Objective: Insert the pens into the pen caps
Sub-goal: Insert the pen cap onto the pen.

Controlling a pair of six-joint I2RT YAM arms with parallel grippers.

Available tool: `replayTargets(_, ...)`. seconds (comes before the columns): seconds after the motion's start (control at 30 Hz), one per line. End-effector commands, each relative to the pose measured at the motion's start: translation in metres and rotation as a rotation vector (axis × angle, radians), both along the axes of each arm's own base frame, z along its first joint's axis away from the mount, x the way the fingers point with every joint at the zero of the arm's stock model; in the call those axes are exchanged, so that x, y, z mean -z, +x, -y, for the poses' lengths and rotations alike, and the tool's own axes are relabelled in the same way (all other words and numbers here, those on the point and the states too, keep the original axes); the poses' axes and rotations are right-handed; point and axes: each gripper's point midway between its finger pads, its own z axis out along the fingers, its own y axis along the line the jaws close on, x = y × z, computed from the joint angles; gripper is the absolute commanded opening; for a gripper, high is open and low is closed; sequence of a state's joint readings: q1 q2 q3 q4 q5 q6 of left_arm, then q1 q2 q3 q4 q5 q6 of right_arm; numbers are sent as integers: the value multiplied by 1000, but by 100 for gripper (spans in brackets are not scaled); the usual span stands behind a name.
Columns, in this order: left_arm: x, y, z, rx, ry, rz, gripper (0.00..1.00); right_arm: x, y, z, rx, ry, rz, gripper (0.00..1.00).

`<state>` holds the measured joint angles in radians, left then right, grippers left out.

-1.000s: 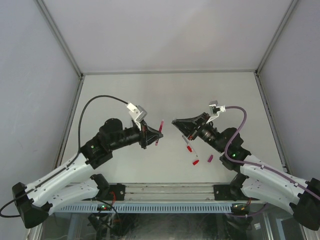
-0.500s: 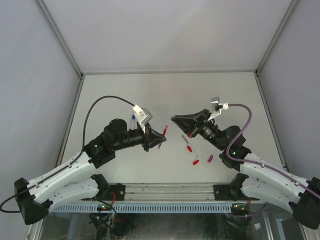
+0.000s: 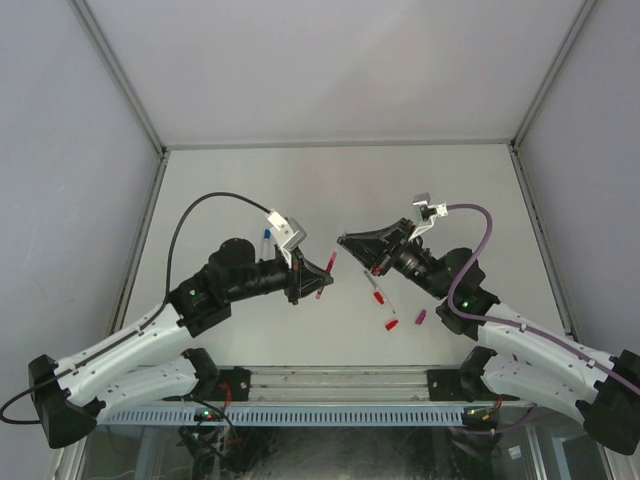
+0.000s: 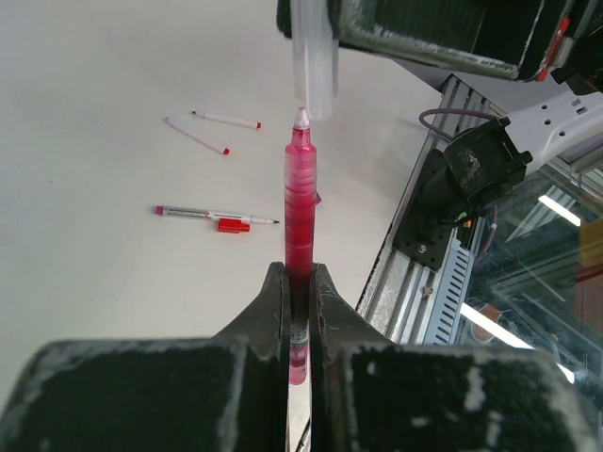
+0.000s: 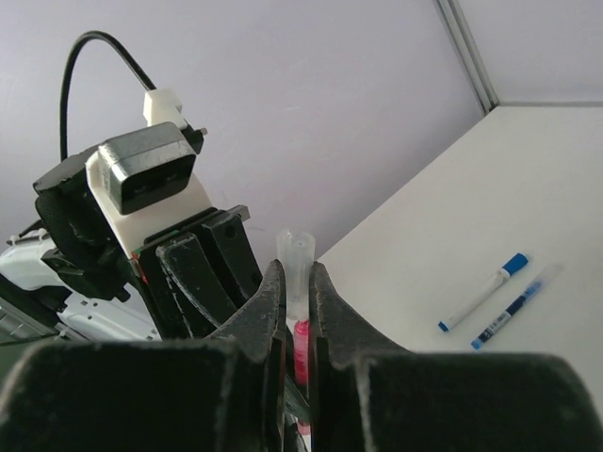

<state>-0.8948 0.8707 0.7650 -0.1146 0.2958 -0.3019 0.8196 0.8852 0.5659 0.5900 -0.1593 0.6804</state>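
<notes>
mid-air, pen [image 4: 300,217] in left hand [image 4: 300,277] at cap [image 4: 313,56] in right hand [image 5: 293,275]

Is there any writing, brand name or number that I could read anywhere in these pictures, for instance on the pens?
No text can be read in any view.
On the grey pen lying on the table: fine dark marks along the barrel, too small to read.
On the dark-blue pen: possibly print, too blurred to read.
</notes>
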Motion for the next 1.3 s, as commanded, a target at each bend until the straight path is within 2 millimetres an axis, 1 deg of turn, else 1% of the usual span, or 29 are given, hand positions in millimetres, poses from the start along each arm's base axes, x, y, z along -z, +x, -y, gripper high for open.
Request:
replayTargets(0.0,-40,-1,3,21,-73,91,0,-28,-3,-2,-12,42,43,0)
replayTargets(0.3,-40,0,2,14,-72,93,0,-20,-2,-4,-12,15,25,0)
replayTargets(0.53,-39,1,1,5,-67,89,0,-17,-5,-5,-23,-2,21,0)
replayTargets(0.73,-41,1,-1,-6,-71,94,0,-8,-7,-7,-25,-36,5,0)
replayTargets(0.97,-44,1,0,-7,-77,91,0,-3,-9,-10,-25,-57,6,0)
replayTargets(1.07,-50,1,-1,-16,-98,85,0,2,-9,-10,-1,-85,14,0)
replayTargets(1.27,-70,-2,-2,-25,-184,78,0,2,-12,-13,-4,-92,28,0)
